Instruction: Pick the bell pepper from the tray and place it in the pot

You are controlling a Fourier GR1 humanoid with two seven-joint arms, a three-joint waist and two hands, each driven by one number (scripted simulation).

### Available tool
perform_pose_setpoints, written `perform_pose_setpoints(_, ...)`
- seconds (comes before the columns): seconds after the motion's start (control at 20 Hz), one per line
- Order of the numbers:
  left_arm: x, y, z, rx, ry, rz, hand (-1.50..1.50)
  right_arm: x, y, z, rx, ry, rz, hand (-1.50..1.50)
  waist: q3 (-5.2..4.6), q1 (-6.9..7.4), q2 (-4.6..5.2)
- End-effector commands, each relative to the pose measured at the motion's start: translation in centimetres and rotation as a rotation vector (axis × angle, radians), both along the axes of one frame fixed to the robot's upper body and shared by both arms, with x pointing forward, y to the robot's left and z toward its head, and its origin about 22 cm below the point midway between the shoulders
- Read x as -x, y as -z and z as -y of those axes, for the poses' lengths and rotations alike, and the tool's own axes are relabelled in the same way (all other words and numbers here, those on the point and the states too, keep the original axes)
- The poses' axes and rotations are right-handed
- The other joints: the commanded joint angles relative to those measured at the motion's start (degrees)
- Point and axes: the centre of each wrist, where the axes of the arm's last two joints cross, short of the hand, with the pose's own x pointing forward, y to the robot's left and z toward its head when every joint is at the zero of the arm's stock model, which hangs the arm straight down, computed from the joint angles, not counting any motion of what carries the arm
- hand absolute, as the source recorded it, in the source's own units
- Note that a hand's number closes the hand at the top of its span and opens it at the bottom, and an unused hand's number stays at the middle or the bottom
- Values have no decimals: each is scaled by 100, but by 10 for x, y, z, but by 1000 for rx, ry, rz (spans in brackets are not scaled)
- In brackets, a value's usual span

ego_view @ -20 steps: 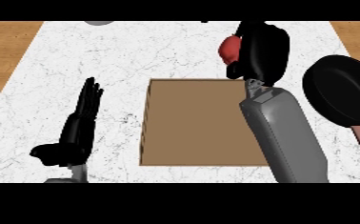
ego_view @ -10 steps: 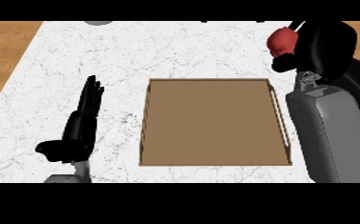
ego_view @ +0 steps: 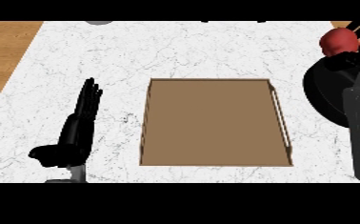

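Note:
The red bell pepper (ego_view: 339,42) is up at the far right edge of the head view, above the black pot (ego_view: 322,96). My right hand (ego_view: 346,63) is curled round the pepper from below, and most of the hand runs out of view. Its grey forearm (ego_view: 352,127) crosses over the pot and hides part of it. The brown tray (ego_view: 211,123) lies in the middle of the counter with nothing in it. My left hand (ego_view: 76,127) rests open at the lower left, fingers up, well apart from the tray.
The white marble counter (ego_view: 175,51) ends at the left in a strip of wooden floor (ego_view: 14,42). A small grey object (ego_view: 98,22) shows at the top edge.
My right hand has carried the bell pepper rightward from over the tray's far right corner to above the pot. The left hand has stayed still.

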Motion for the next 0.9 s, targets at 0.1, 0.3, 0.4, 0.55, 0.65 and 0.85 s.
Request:
perform_pose_setpoints(0.1, 11, -10, 16, 11, -4, 9, 0, 0, 27, 70, -42, 36, -28, 150, 4, 46, 10)
perform_pose_setpoints(0.3, 1, 14, -3, -2, 13, -1, 0, 1, 51, 96, -87, 7, -98, 150, 2, 31, 24)
perform_pose_setpoints(0.4, -13, -3, 1, -7, -4, 7, 0, 1, 41, 115, -130, -11, -142, 150, 2, 17, 18)
perform_pose_setpoints(0.55, -2, -4, -2, 17, 12, 2, 0, -2, 69, 113, -144, 13, -209, 150, 1, 39, 10)
perform_pose_setpoints(0.65, -4, -11, 15, 10, 17, 8, 0, 1, 89, 134, -166, 67, -237, 150, 6, 89, 33)
perform_pose_setpoints(0.85, 6, -1, -13, 3, 27, -2, 0, 7, 107, 142, -235, 180, -403, 150, 1, 119, 42)
